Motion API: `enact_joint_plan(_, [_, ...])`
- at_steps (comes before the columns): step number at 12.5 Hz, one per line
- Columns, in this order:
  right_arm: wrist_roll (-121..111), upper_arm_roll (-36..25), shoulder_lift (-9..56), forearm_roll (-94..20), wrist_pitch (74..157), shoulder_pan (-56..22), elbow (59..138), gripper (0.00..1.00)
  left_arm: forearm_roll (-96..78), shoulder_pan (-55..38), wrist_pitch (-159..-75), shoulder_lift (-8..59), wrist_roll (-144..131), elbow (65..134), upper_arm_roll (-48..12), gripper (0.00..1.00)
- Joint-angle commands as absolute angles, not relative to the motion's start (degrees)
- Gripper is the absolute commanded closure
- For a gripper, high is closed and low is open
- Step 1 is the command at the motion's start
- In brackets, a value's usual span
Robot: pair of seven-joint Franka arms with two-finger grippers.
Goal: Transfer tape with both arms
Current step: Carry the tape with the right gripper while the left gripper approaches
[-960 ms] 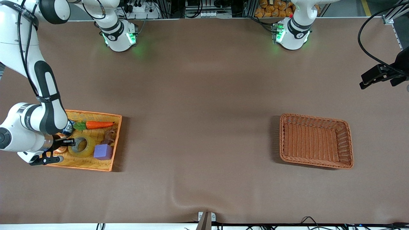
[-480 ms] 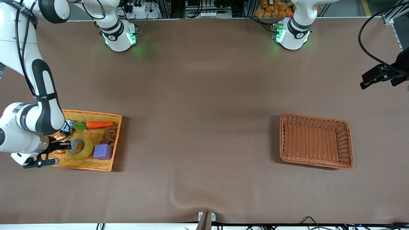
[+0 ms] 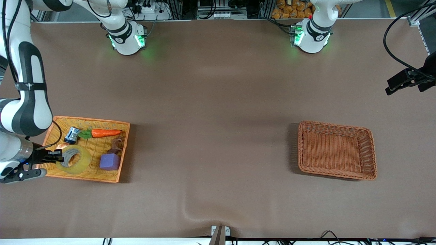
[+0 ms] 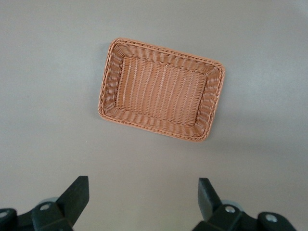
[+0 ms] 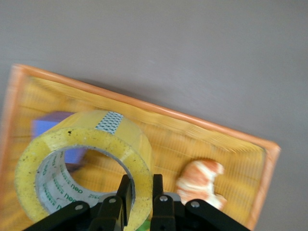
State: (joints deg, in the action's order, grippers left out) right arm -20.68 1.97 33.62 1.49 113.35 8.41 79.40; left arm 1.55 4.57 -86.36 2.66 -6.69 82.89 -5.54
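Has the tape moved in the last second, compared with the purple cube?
Yes. The tape, clamped in the right pincer, has shifted away from the purple cube, toward the yellow basket's outer end.

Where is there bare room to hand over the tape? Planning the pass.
The brown table between the yellow tray and the brown basket is bare. The tray is crowded; the right gripper grips the tape above it.
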Motion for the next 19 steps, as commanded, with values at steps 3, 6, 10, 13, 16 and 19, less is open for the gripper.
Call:
enact_joint_plan(3, [-15.59, 5.63, 34.19, 1.32, 111.8, 2.05, 77.7, 1.0, 0.79, 4.83, -86.04, 2.72, -5.45, 82.44, -5.45, 0.0])
enact_joint_plan(6, [-3.12, 5.54, 34.62, -4.37, 109.35, -6.83, 77.96, 1.0, 0.88, 4.83, -86.04, 2.72, -5.45, 82.53, -5.45, 0.0])
enact_joint_plan(10, [17.44, 5.54, 37.61, -4.83, 110.21, -18.34, 77.61, 1.0, 0.88, 4.83, -86.04, 2.99, -5.62, 82.53, -5.45, 0.0])
enact_joint_plan(13, [30.81, 5.45, 40.86, -4.83, 115.47, -25.73, 77.78, 1.0, 0.79, 4.83, -86.13, 2.99, -5.8, 82.53, -5.45, 0.0])
enact_joint_plan(16, [36.2, 5.45, 42.89, -4.92, 115.75, -29.17, 77.87, 1.0, 0.88, 4.92, -86.13, 3.34, -5.97, 82.53, -5.45, 0.0])
enact_joint_plan(19, [37.18, 5.45, 43.68, -4.75, 116.19, -30.15, 77.87, 0.78, 0.79, 4.83, -86.13, 3.43, -6.15, 82.53, -5.45, 0.0])
